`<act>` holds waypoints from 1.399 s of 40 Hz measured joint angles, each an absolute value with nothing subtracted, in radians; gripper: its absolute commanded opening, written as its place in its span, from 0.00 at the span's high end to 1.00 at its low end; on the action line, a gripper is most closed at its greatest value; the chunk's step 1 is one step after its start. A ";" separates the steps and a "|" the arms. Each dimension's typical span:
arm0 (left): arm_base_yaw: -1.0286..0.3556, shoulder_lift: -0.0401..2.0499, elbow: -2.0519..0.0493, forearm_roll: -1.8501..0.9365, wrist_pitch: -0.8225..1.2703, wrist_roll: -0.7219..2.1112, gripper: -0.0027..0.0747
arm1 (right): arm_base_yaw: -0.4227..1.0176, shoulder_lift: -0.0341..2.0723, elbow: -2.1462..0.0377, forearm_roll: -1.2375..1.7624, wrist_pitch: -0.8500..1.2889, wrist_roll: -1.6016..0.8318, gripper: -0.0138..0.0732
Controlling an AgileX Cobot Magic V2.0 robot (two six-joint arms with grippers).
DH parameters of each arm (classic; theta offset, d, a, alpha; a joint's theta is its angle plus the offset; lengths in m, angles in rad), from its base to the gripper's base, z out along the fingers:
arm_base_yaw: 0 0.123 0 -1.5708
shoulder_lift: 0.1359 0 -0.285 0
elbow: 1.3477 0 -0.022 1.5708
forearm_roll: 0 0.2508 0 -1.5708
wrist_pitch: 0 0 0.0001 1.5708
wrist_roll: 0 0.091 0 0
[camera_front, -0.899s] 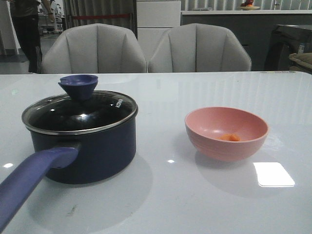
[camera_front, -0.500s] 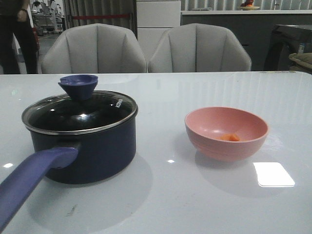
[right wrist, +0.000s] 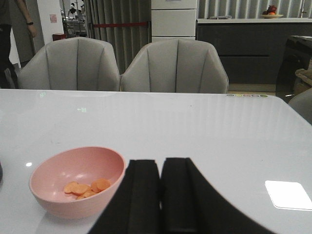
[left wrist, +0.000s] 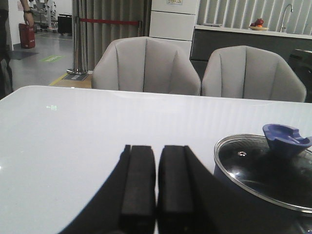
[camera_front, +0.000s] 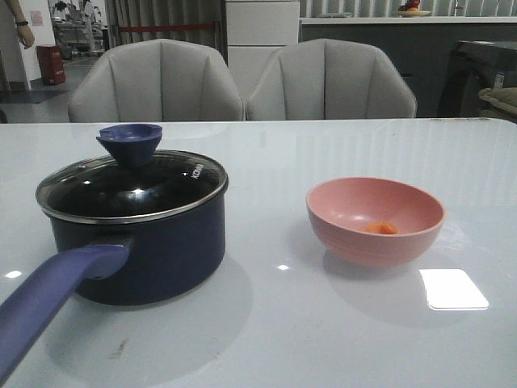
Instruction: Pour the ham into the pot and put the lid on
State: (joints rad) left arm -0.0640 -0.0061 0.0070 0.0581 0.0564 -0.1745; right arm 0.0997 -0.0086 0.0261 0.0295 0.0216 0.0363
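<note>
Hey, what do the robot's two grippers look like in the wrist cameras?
Only the tips show. The left gripper and the right gripper each have two matte black, flat, rectangular jaws on wider black bodies that flare outward. No cables, labels or markings are visible. Neither arm appears in the front view.

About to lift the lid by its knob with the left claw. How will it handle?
The lid is glass with a steel rim, so probably rigid, fairly heavy and breakable. Its knob flares upward, which should resist slipping. It may swing if gripped off-centre.
</note>
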 measured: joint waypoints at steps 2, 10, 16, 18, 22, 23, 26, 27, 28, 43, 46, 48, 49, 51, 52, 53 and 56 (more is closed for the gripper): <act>-0.064 -0.006 0.007 0.058 0.048 -0.174 0.82 | 0.100 -0.009 0.026 0.030 0.022 0.036 0.68; -0.064 -0.006 0.007 0.060 -0.140 -0.174 0.82 | 0.100 -0.009 0.026 0.030 0.022 0.036 0.68; -0.064 -0.006 -0.015 0.063 -0.176 -0.174 0.82 | 0.100 -0.009 0.026 0.030 0.022 0.036 0.68; -0.064 -0.004 -0.051 0.064 -0.147 -0.174 0.82 | 0.100 -0.009 0.026 0.030 0.022 0.036 0.68; -0.064 0.046 -0.176 0.064 -0.057 -0.174 0.82 | 0.100 -0.009 0.026 0.030 0.022 0.036 0.68; -0.064 0.062 -0.214 0.064 -0.024 -0.174 0.82 | 0.100 -0.009 0.026 0.030 0.022 0.036 0.68; -0.064 0.129 -0.306 0.064 0.076 -0.174 0.82 | 0.100 -0.009 0.026 0.030 0.022 0.036 0.68; -0.064 0.148 -0.340 0.064 0.105 -0.174 0.82 | 0.100 -0.009 0.026 0.030 0.022 0.036 0.68; -0.064 0.174 -0.363 0.064 0.147 -0.174 0.82 | 0.100 -0.009 0.026 0.030 0.022 0.036 0.68; -0.064 0.400 -0.490 0.064 0.432 -0.174 0.82 | 0.100 -0.009 0.026 0.030 0.022 0.036 0.68; -0.064 0.426 -0.490 0.064 0.433 -0.174 0.82 | 0.100 -0.009 0.026 0.030 0.022 0.036 0.68; -0.064 0.440 -0.490 0.064 0.436 -0.174 0.81 | 0.100 -0.009 0.026 0.030 0.022 0.036 0.68; -0.064 0.448 -0.490 0.064 0.439 -0.174 0.81 | 0.100 -0.009 0.026 0.030 0.022 0.036 0.68; -0.064 0.461 -0.490 0.064 0.438 -0.174 0.78 | 0.100 -0.009 0.026 0.030 0.022 0.036 0.68; -0.064 0.466 -0.490 0.064 0.438 -0.174 0.75 | 0.100 -0.009 0.026 0.030 0.022 0.036 0.68; -0.064 0.472 -0.490 0.064 0.438 -0.174 0.72 | 0.100 -0.009 0.026 0.030 0.022 0.036 0.68; -0.064 0.489 -0.492 0.074 0.443 -0.174 0.58 | 0.100 -0.009 0.026 0.030 0.022 0.036 0.68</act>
State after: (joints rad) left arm -0.0640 0.4889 -0.4924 0.0741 0.4434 -0.1745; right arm 0.0997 -0.0086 0.0261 0.0295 0.0216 0.0363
